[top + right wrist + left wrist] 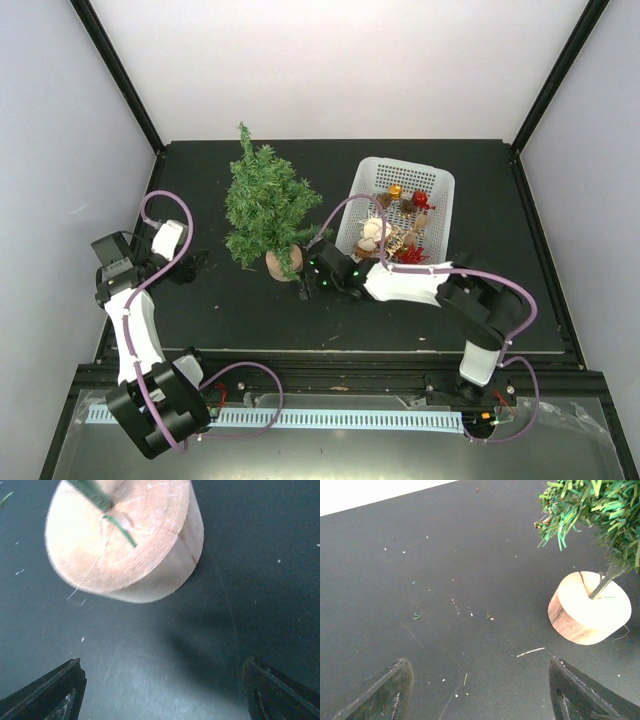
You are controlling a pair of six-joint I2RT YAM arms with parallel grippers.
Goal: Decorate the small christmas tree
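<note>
- Green and bristly, the small christmas tree stands upright on its round wooden base in the top view, left of centre on the dark surface. The white basket of ornaments sits just to its right, near enough to supply decorations. No ornament shows on the branches, so decorating appears not yet begun.
- Left wrist view: the left claw hangs wide and empty over bare surface. The base lies ahead and to its right, apart from both fingers, which reads as a waiting pose.
- Right wrist view: the right claw is spread wide and holds nothing. It points at the base just ahead without touching it, perhaps placed there to steady the tree.
</note>
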